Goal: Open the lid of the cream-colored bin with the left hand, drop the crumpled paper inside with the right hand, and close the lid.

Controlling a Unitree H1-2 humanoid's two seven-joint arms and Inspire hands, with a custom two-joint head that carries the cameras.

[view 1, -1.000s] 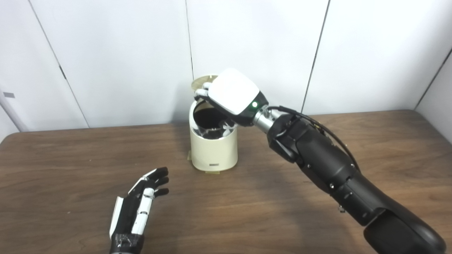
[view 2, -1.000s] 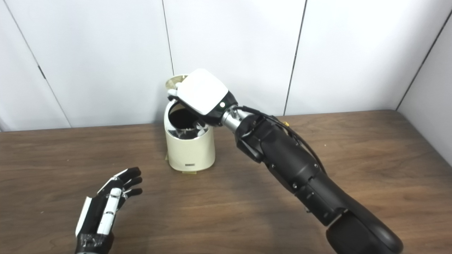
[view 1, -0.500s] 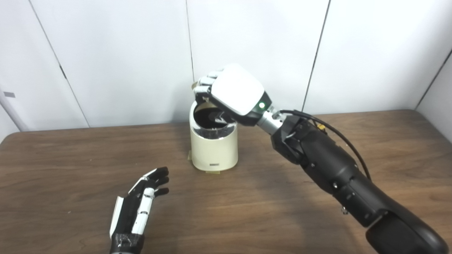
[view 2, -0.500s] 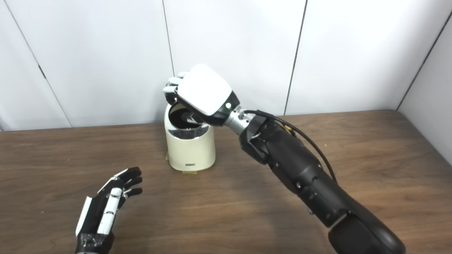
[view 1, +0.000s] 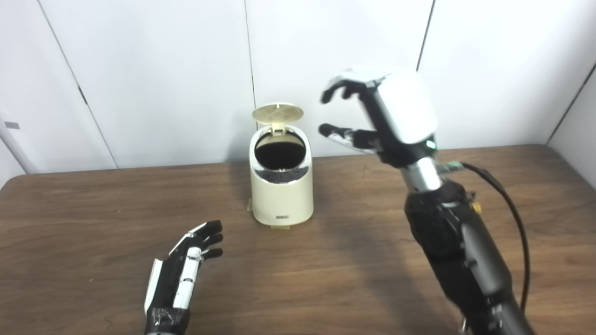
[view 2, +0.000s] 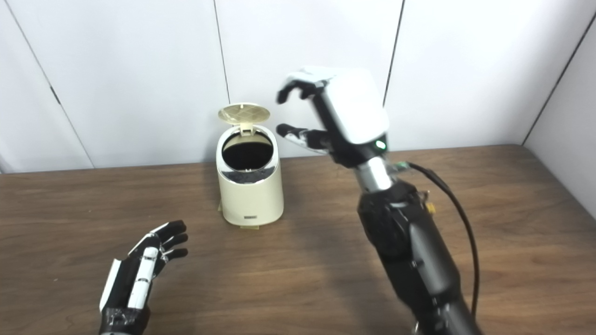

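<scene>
The left hand point(view 1: 179, 272) lies low over the table point(view 1: 70, 223) near its front edge, left of centre, palm turned inward, fingers point(view 1: 205, 235) partly curled and slightly spread, holding nothing and well apart from everything else. Beyond it and a little to the right, the bin point(view 1: 281, 186) stands upright near the table's back edge, about midway along it, on a small tan pad that peeks out at its base. Its lid point(view 1: 277, 112) is swung up on the rear hinge and stands almost vertical against the white wall point(view 1: 163, 70), ribbed underside facing forward. The mouth of the bin is open and dark inside; whether the paper lies within cannot be told, and no paper shows anywhere on the table. To the right of the bin, the right hand point(view 1: 379, 114) is raised in the air above the table, level with the lid and clear of it, not touching the bin. Its fingers point(view 1: 337, 88) curl loosely leftward with the thumb point(view 1: 340, 132) held apart beneath them, so the grasp is wide and empty. Its dark forearm point(view 1: 458, 246) rises from the front right, a black cable point(view 1: 510, 209) looping beside the wrist.
</scene>
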